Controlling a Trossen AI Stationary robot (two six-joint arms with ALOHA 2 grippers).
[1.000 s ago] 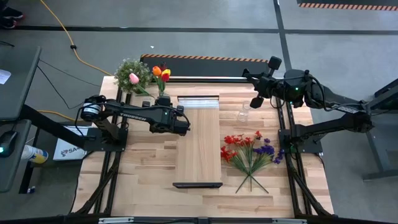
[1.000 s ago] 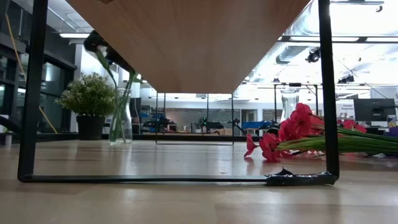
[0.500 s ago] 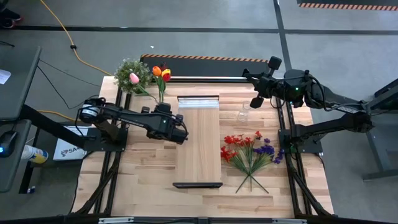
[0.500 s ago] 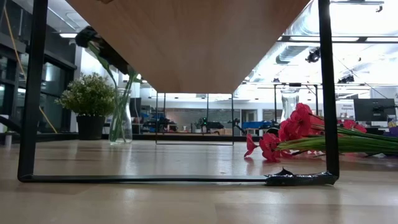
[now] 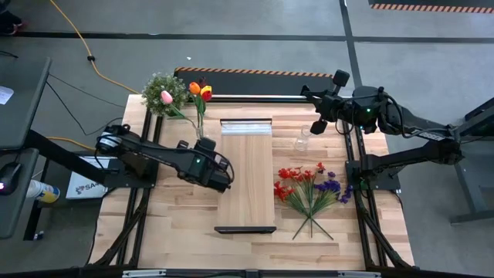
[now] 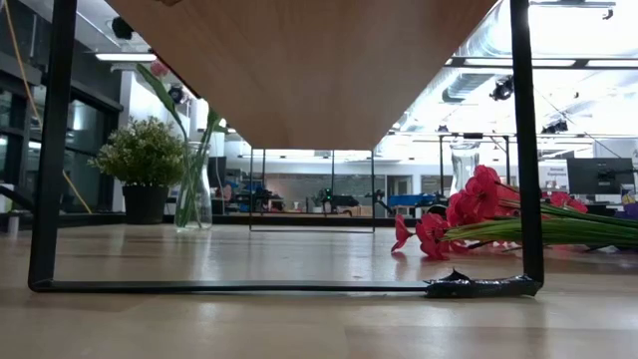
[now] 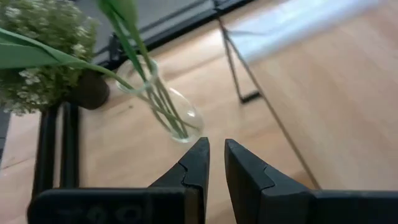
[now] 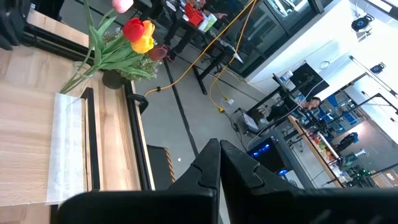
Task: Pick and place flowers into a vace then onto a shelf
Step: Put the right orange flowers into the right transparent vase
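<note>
A clear vase [image 5: 203, 128] stands on its base at the table's far left, with yellow, orange and pink tulips [image 5: 198, 91] in it; it also shows in the left wrist view [image 7: 178, 119] and the low view [image 6: 192, 196]. Red and purple flower sprays [image 5: 310, 190] lie flat on the table at the right. The shelf [image 5: 248, 173] stands raised on black brackets in the middle. My left gripper [image 5: 225, 179] hovers at the shelf's left edge, nearer than the vase. Its fingers [image 7: 214, 147] are narrowly open, with nothing between them. My right gripper [image 5: 317, 125] waits, shut [image 8: 218, 148], high at the far right.
A bushy potted plant [image 5: 161, 89] stands at the far left corner, just behind the tulip vase. A second clear vase [image 5: 302, 142] without flowers stands right of the shelf. The shelf's black bracket legs [image 6: 53, 150] rest on the tabletop.
My left gripper has drawn back from the tulip vase toward the table's near edge, turning as it went; it has left the low view. The tulips stay in the vase.
</note>
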